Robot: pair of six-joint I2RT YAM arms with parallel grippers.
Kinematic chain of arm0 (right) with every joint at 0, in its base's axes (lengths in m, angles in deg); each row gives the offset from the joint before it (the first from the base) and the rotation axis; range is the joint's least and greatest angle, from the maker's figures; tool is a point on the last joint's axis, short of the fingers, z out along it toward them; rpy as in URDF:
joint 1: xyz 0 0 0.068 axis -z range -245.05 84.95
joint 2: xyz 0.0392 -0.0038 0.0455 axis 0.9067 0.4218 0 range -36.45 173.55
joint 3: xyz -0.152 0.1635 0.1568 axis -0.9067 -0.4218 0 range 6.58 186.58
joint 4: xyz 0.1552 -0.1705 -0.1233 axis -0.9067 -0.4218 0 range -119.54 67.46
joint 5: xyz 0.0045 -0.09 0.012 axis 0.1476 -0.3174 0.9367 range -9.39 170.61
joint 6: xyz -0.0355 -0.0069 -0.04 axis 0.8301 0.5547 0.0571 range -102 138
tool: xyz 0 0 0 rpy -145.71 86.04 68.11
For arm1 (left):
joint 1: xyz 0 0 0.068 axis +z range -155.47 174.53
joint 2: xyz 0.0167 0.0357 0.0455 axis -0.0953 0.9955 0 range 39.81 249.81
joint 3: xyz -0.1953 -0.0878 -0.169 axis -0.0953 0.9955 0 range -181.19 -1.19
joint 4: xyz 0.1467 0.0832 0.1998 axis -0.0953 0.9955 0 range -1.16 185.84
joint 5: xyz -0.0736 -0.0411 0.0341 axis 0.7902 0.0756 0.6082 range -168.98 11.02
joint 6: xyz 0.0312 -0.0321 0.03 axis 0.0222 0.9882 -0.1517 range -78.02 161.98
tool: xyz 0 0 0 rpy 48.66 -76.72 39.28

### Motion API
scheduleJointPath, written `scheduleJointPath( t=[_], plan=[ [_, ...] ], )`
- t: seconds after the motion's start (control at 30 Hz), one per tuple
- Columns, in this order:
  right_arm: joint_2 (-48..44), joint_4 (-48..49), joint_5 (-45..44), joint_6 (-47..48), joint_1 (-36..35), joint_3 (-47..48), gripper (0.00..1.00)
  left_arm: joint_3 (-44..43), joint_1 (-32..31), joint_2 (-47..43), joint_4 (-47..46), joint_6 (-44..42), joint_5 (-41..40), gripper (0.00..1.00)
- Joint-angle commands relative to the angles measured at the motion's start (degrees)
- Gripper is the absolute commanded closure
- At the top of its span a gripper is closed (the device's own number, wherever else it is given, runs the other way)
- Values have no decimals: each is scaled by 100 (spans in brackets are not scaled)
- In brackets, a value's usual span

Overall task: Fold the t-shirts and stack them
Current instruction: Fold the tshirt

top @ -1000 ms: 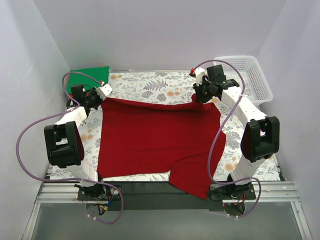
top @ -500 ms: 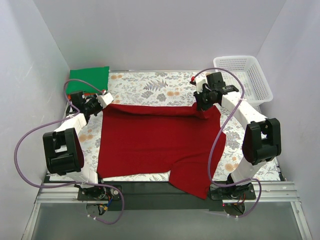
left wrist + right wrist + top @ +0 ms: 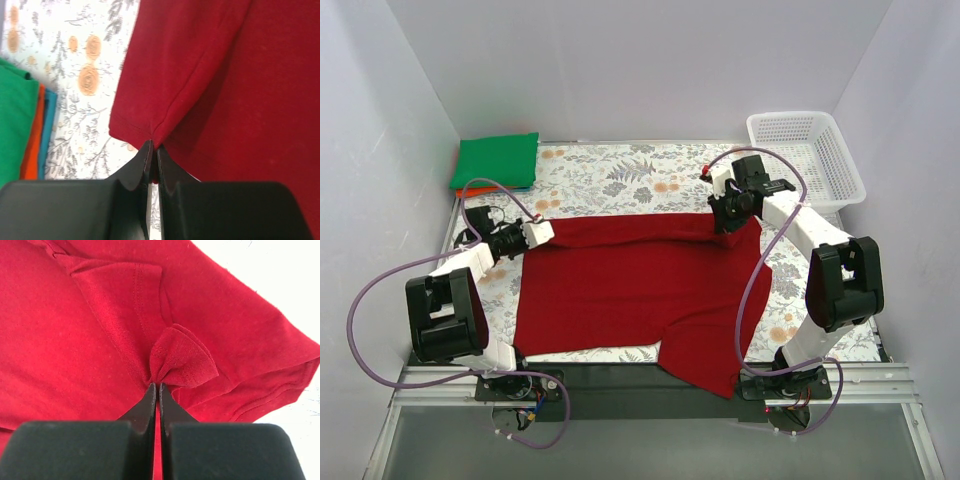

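The dark red t-shirt (image 3: 630, 285) lies spread on the floral table, its far edge folded towards me. My left gripper (image 3: 546, 233) is shut on its far left corner, seen in the left wrist view (image 3: 152, 145). My right gripper (image 3: 725, 222) is shut on a pinch of the far right corner (image 3: 157, 384), the cloth (image 3: 182, 357) bunched at the tips. The green t-shirt (image 3: 498, 160) lies folded at the far left on top of the orange t-shirt (image 3: 31, 150). One part of the red shirt hangs over the near table edge (image 3: 705, 365).
A white lattice basket (image 3: 807, 150) stands at the back right. A strip of blue cloth (image 3: 47, 125) shows under the orange shirt. The floral table cover (image 3: 620, 175) is bare behind the red shirt. White walls close in on both sides.
Both grippers have pulled the shirt's far edge towards the near side, folding it over. The left gripper moved down and nearer, clear of the green shirt; the right moved slightly nearer.
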Motion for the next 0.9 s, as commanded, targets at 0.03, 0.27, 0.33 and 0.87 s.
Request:
scheduleJointPath(
  t=[0.03,0.27,0.33,0.87],
  plan=[
    [-214,131,22,65,-29,-99,99,128,27,-244,430,-563,212,100],
    [-205,149,-66,153,-30,-204,99,145,27,-15,500,-624,-140,100],
    [-231,140,-84,170,-21,-152,99,128,28,2,500,-572,-131,100],
    [-434,131,-155,328,-21,-186,99,-330,107,91,790,-519,-52,100]
  ],
)
